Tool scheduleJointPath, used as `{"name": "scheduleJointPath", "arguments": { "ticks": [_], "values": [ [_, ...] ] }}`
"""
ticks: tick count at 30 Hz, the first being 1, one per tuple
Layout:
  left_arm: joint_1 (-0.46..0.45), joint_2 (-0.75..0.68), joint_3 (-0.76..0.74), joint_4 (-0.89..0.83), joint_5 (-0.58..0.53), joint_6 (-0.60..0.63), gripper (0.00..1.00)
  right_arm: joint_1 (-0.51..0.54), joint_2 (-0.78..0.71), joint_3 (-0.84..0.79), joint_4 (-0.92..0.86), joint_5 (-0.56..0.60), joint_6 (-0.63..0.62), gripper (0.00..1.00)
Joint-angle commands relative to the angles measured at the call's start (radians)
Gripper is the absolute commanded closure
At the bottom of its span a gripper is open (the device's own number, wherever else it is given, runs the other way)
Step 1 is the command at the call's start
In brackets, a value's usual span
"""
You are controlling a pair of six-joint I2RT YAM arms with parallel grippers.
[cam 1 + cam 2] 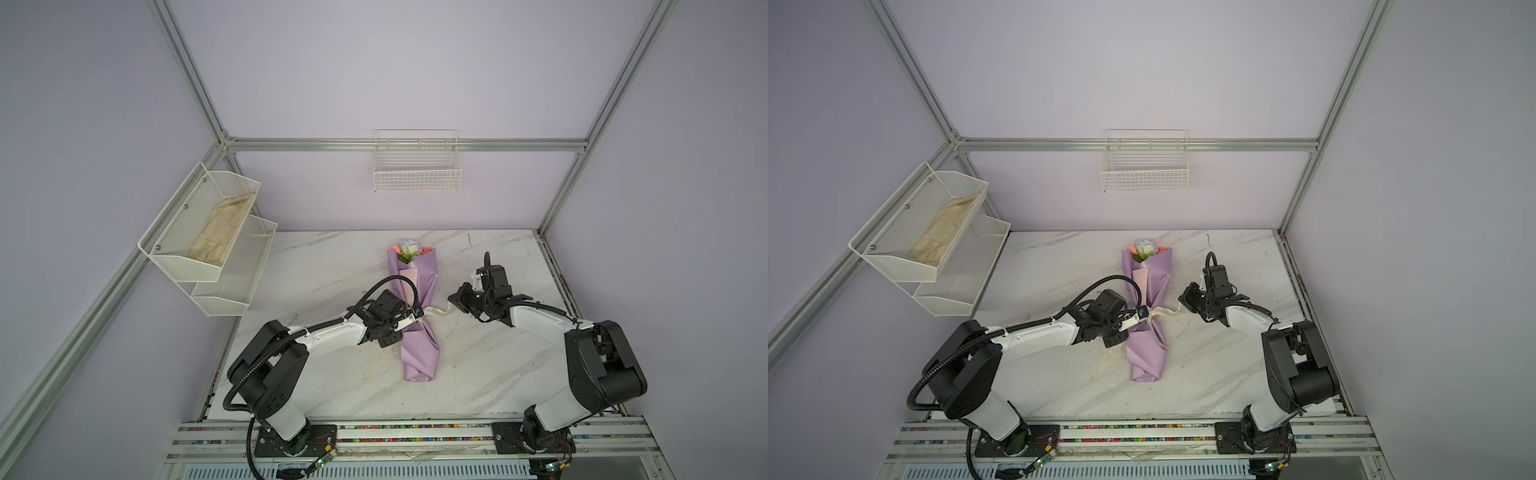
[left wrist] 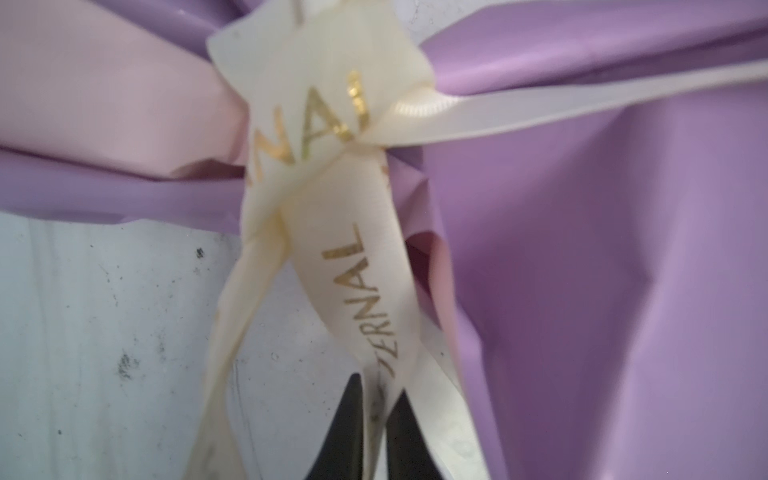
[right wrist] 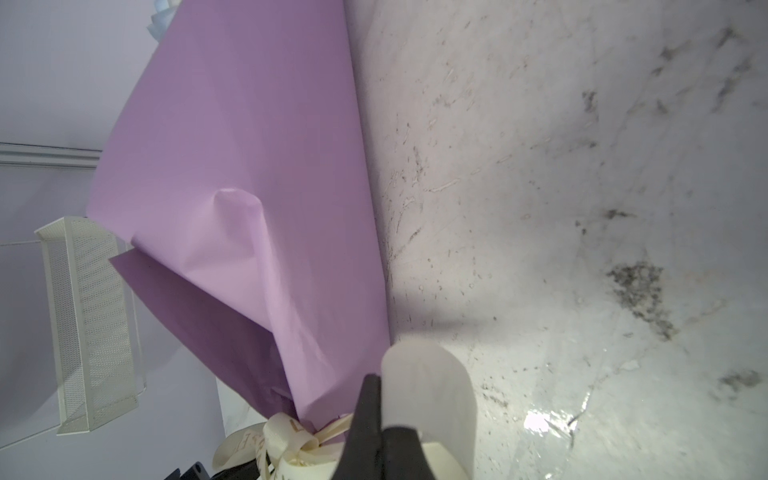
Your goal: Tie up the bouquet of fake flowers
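Left pincer [image 2: 376, 419]: clamped on ribbon [image 2: 357, 282] tail — to tension knot [image 2: 328, 133].
Right pincer [image 3: 380, 419]: clamped on other tail — opposing pull.
Bouquet [image 1: 417, 353]: flat, waist cinched.

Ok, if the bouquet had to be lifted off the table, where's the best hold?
Probably grip the bouquet at its narrow waist, where the cream ribbon cinches the wrap, coming straight down from above and closing across its width. It lies flat on the table, flaring wider either side.
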Motion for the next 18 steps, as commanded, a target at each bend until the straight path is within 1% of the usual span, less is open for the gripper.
{"name": "scheduleJointPath", "arguments": {
  "ticks": [1,7,13,18],
  "values": [
    [-0.006,-0.038,0.018,-0.003,0.034,0.004,1.00,-0.006,0.011,0.022,-0.005,0.017,0.001,1.00],
    [-0.006,-0.108,0.009,-0.074,0.077,-0.042,1.00,-0.007,0.000,0.034,-0.049,0.093,-0.005,1.00],
    [-0.006,-0.150,-0.009,-0.168,0.079,-0.073,1.00,-0.015,0.002,0.046,-0.068,0.104,-0.028,1.00],
    [-0.004,-0.155,0.012,-0.259,0.072,-0.081,1.00,-0.016,0.011,0.060,-0.091,0.117,-0.045,1.00]
  ]
}}
